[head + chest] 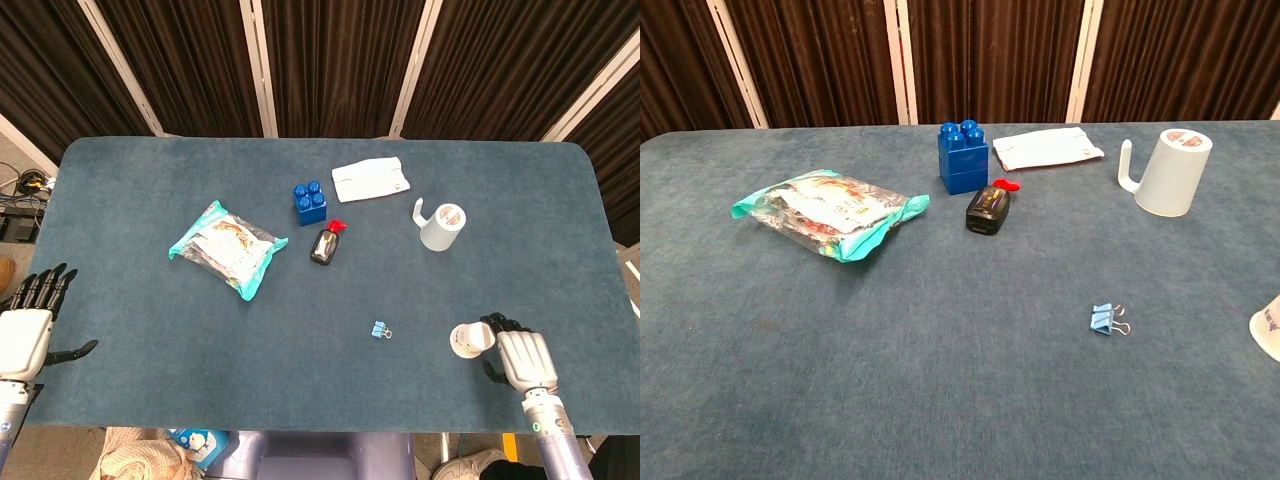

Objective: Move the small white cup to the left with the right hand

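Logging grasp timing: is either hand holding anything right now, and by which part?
Nothing is held. The right hand sits beside the small white cup, fingers at its side but not closed around it. The left hand rests open at the table edge.

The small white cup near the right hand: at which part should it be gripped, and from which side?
Grip the small white cup around its round side wall, coming from its right, where the right hand already sits beside it. It seems to stand upside down and has no handle.

Blue table (130, 170) bears snack bag (228, 247), brick (309, 202), cloth (370, 179), mug (441, 226), clip (380, 329), small white cup (468, 340)
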`<state>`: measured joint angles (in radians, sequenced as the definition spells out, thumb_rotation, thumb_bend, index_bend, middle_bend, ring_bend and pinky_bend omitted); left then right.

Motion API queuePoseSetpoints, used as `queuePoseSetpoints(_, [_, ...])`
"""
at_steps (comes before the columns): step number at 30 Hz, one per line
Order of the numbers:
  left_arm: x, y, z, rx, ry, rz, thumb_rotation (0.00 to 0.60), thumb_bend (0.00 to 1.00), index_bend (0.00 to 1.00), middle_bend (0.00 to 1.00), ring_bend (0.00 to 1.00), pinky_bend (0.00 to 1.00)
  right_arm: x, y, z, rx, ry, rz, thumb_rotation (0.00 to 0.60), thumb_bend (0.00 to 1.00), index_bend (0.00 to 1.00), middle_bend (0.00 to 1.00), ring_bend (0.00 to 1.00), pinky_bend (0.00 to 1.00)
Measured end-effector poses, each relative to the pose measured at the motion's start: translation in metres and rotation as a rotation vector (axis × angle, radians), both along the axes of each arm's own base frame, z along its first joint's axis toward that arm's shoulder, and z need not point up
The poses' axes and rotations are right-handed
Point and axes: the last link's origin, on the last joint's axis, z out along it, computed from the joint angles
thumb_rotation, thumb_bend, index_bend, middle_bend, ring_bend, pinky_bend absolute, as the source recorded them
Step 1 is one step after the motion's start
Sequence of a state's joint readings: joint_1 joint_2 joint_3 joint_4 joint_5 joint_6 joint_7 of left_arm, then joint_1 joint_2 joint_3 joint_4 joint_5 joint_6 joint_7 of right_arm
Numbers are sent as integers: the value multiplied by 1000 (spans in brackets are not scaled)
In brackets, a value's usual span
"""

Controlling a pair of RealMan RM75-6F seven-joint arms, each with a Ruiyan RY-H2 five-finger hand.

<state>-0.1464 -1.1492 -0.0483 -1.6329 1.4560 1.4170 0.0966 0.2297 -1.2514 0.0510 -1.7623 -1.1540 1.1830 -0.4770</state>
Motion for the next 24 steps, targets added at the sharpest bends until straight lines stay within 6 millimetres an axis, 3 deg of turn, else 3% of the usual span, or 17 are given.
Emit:
queuePoseSetpoints(3, [0, 0, 0, 0, -3, 3, 600, 0, 0, 0, 0, 0, 2, -2, -3, -1, -7, -2, 600, 445, 369, 282, 328, 471])
queuePoseSetpoints(13, [0, 1, -1, -3, -6, 8, 600, 0, 0, 0, 0, 0, 15, -5, -3, -18, -49, 31, 600, 448, 375, 286, 331, 471])
queuePoseSetpoints(24, [1, 1, -2, -5, -9, 8, 600, 0, 0, 0, 0, 0, 69, -10, 0, -46, -169, 153, 600, 449, 375, 286, 331, 471])
